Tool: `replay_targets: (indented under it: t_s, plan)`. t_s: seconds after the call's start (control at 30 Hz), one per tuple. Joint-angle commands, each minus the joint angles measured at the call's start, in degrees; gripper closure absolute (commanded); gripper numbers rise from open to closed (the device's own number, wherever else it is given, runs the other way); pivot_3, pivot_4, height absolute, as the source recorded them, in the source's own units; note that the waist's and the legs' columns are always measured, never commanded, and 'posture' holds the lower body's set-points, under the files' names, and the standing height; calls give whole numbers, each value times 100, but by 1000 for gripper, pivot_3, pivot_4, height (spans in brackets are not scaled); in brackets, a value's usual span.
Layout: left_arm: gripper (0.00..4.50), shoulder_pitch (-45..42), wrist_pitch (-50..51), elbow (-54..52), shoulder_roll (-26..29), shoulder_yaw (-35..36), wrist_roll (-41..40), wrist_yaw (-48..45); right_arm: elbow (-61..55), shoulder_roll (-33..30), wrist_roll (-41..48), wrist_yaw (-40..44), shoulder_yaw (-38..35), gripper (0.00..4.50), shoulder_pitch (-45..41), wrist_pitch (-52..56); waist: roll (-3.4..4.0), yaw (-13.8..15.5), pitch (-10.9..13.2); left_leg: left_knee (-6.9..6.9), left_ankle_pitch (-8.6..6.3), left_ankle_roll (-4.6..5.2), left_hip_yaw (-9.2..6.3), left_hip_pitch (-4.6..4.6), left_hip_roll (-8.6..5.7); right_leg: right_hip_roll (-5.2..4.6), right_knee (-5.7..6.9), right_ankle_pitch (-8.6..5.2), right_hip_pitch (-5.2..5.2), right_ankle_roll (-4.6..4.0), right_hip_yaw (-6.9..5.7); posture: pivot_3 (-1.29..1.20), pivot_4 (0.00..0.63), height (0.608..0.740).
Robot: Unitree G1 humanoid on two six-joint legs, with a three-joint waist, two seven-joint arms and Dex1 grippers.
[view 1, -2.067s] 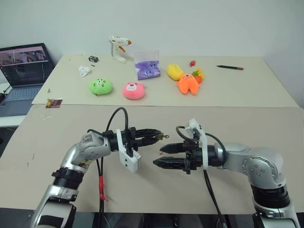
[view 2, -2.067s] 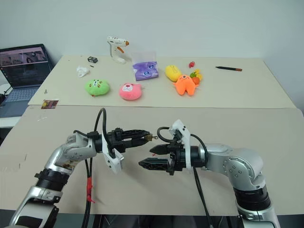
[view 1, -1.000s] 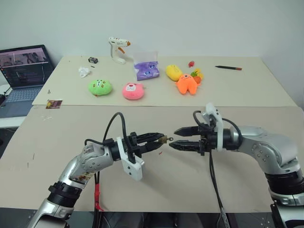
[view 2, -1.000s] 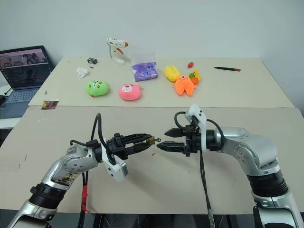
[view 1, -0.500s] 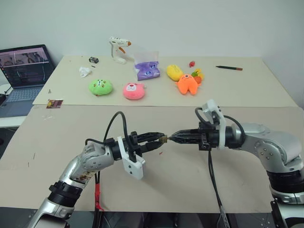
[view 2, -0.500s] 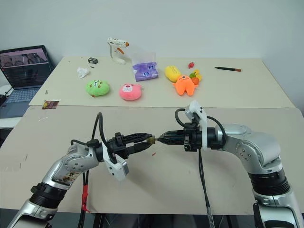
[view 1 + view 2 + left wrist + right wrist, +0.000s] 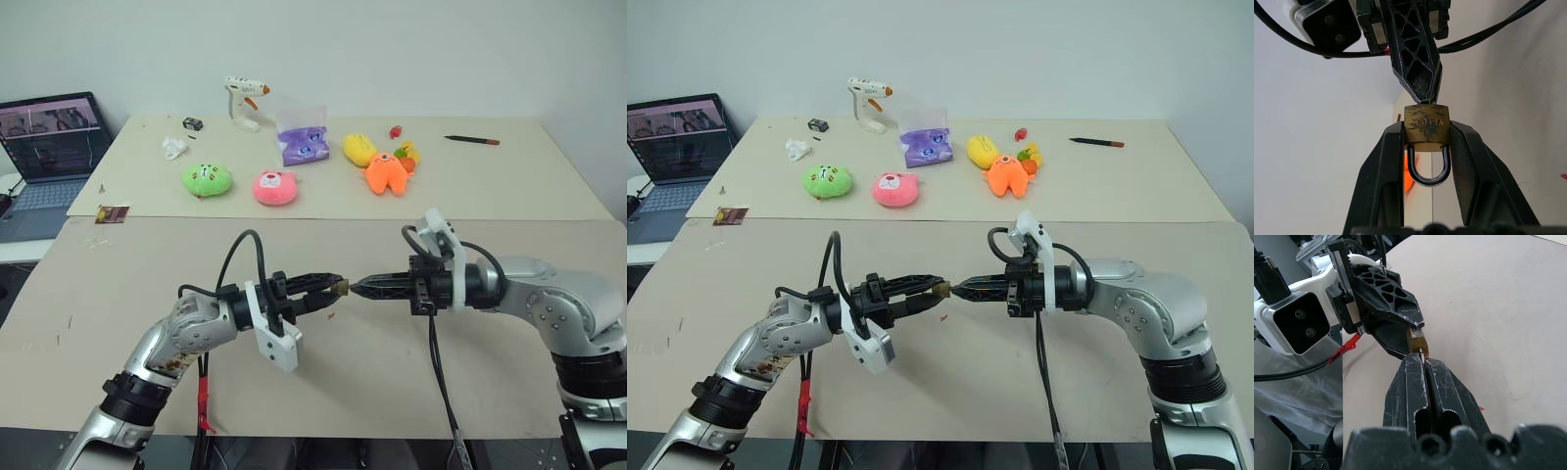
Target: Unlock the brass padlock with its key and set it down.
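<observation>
- My left end effector [image 7: 333, 287] has the brass padlock [image 7: 1426, 128] pinched by its body between both fingers, lower middle of the head view, up off the worktop [image 7: 147, 255].
- In the left wrist view the shackle loops back between the fingers [image 7: 1382, 166].
- My right end effector [image 7: 355, 287] is clamped fully together, tip right at the padlock's bottom end.
- A sliver of the key [image 7: 1421, 352] pokes out at that tip, I think.

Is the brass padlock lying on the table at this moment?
No, the brass padlock is held above the table, clamped between the fingers of the left end effector.
</observation>
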Motion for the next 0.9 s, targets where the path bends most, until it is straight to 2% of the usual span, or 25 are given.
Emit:
replay_targets:
  t_s: [0.03,0.13,0.33,0.43,0.53,0.63,0.73,0.8,0.9]
  plan:
    - [3676,-52,-141,-201,-15,49,12,212,-84,-31,181,-12,-204,4464,-77,95,0,0,0,0,0,0,0,0,0,0,0,0,0,0,0,0,150,740]
    - [3676,-163,-460,-166,7,122,410,459,112,82,484,-253,-347,4464,-201,487,0,1,0,0,0,0,0,0,0,0,0,0,0,0,0,0,150,740]
    - [3676,-290,-971,-279,-84,359,1370,1243,1819,1194,1857,-2360,-1536,4464,-952,2211,0,-20,0,-2,0,-1,14,3,15,4,-5,13,3,-15,9,0,150,740]
    - [3676,-304,-870,-324,-96,324,1365,1311,1904,1328,2217,-2784,-1738,4464,-1035,2540,1,6,-1,-5,1,1,13,5,15,8,7,15,-1,-18,8,0,150,740]
    - [3676,-226,-516,-372,-127,249,1019,1133,875,815,1472,-2277,-1042,4464,-760,1974,5,22,-3,-5,10,17,7,-15,9,7,22,17,-16,-14,-1,0,150,740]
    - [3676,-132,-122,-414,-156,142,598,865,-301,-289,-369,-699,286,4464,-201,-235,6,-1,-5,6,10,22,8,-57,2,2,26,24,-62,-6,-11,0,150,740]
    - [3676,-150,6,-410,-188,81,459,784,-414,-797,-1182,213,772,4464,131,-1473,3,-30,-5,16,7,26,29,-67,0,-13,25,24,-88,-5,-37,0,150,740]
    - [3676,-198,59,-360,-213,23,395,744,-219,-690,-1238,381,703,3866,193,-1793,1,-53,-4,23,7,26,51,-60,3,-22,21,24,-83,-5,-46,0,150,740]
    - [3676,-223,103,-343,-232,-14,358,720,-104,-679,-1109,645,573,3075,194,-1721,-2,-74,-3,40,-3,7,72,-52,15,-20,20,29,-70,-13,-40,0,150,740]
